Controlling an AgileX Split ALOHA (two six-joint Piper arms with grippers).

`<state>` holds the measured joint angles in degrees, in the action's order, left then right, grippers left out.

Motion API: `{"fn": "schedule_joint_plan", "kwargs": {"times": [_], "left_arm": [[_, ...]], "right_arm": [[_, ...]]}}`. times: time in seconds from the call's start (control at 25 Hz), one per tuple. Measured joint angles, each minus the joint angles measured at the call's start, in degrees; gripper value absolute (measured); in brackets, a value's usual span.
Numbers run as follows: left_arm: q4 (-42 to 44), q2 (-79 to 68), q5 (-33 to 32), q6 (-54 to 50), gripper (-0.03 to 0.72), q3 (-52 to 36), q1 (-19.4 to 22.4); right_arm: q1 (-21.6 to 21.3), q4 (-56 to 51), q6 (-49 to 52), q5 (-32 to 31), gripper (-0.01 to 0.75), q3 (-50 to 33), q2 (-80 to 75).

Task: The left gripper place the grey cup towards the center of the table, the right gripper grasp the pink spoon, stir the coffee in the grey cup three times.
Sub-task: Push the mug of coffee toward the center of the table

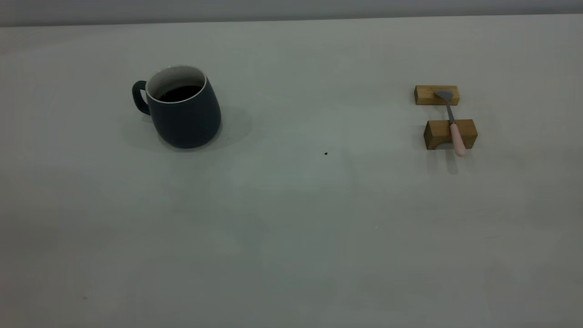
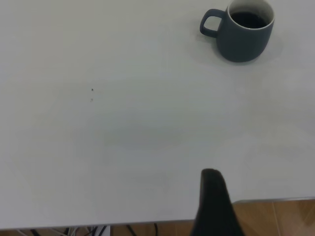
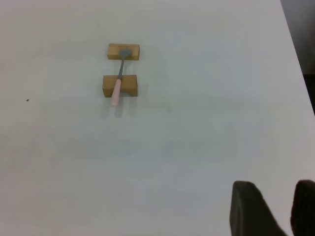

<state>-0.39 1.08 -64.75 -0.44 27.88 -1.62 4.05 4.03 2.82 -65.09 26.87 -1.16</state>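
Observation:
The grey cup (image 1: 186, 114) stands upright on the left part of the table (image 1: 291, 237), handle pointing left, with dark coffee (image 1: 180, 93) inside. The pink spoon (image 1: 457, 139) lies far to the right across two tan wooden blocks, its metal bowl on the far block and its handle sticking out over the near one. Neither arm shows in the exterior view. My left gripper (image 2: 221, 206) hangs at the table's edge, well away from the cup (image 2: 244, 34). My right gripper (image 3: 280, 201) is open and holds nothing, far from the spoon (image 3: 117, 91).
The far wooden block (image 1: 436, 94) and the near wooden block (image 1: 448, 133) carry the spoon. A tiny dark speck (image 1: 326, 153) marks the table's middle. In the left wrist view a wooden floor (image 2: 275, 219) shows past the table's edge.

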Motion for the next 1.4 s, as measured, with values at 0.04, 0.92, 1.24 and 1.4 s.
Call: {"fn": "schedule_joint_plan", "kwargs": {"times": [0.04, 0.92, 1.24, 1.4], "left_arm": [[0.0, 0.0, 0.0, 0.0, 0.568, 0.0, 0.0], [0.0, 0.0, 0.0, 0.0, 0.568, 0.0, 0.0], [0.0, -0.4, -0.1, -0.9, 0.568, 0.0, 0.0], [-0.2, -7.3, -1.6, -3.8, 0.568, 0.6, 0.0]], "right_arm": [[0.0, 0.0, 0.0, 0.0, 0.243, 0.0, 0.0], [0.0, 0.0, 0.0, 0.0, 0.243, 0.0, 0.0], [0.0, 0.0, 0.0, 0.0, 0.243, 0.0, 0.0], [0.0, 0.0, 0.0, 0.0, 0.243, 0.0, 0.0]]}}
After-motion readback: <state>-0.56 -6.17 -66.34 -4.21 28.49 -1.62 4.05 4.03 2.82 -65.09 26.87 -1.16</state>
